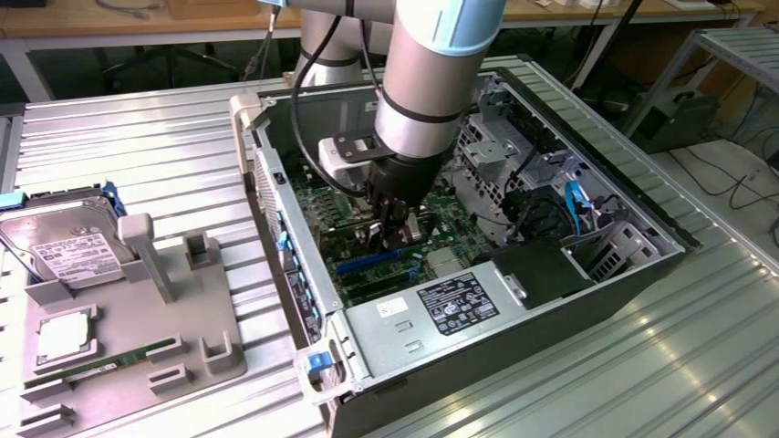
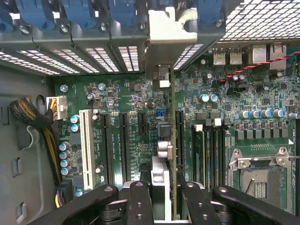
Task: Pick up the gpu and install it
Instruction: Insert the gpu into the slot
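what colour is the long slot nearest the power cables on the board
White; the slot shows best in the wrist view.

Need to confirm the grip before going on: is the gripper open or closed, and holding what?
Gripper: closed, holding the gpu edge-on between its fingers.

Ribbed metal table [image 1: 159, 146]. An open PC case [image 1: 512, 383] lies on its side directly on it. A grey holder [image 1: 182, 310] rests flat on the table just beside the case, on the exterior view's left.
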Available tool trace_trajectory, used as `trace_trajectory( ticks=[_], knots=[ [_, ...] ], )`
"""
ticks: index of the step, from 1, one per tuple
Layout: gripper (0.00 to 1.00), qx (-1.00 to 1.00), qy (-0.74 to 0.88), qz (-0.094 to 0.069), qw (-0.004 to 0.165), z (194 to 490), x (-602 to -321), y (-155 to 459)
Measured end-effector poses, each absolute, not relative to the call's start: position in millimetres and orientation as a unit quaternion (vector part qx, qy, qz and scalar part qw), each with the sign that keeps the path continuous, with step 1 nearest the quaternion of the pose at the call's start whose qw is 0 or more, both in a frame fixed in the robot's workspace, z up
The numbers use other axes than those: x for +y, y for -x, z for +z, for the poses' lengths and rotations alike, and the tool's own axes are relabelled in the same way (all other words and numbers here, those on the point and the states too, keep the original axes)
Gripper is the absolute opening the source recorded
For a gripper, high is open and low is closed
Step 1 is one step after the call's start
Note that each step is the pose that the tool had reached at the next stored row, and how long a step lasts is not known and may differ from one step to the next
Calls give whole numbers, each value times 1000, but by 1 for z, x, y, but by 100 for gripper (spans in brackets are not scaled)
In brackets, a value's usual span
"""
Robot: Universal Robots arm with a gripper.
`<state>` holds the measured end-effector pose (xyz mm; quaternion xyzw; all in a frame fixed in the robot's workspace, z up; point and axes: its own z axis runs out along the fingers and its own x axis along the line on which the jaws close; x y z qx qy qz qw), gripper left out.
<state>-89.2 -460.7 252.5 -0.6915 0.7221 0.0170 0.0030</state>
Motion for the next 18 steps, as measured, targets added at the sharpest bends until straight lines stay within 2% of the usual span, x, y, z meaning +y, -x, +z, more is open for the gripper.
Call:
trace_trajectory(
  ticks=[18],
  knots=[
    [29, 722, 691, 17, 3, 246, -461, 93]
  ],
)
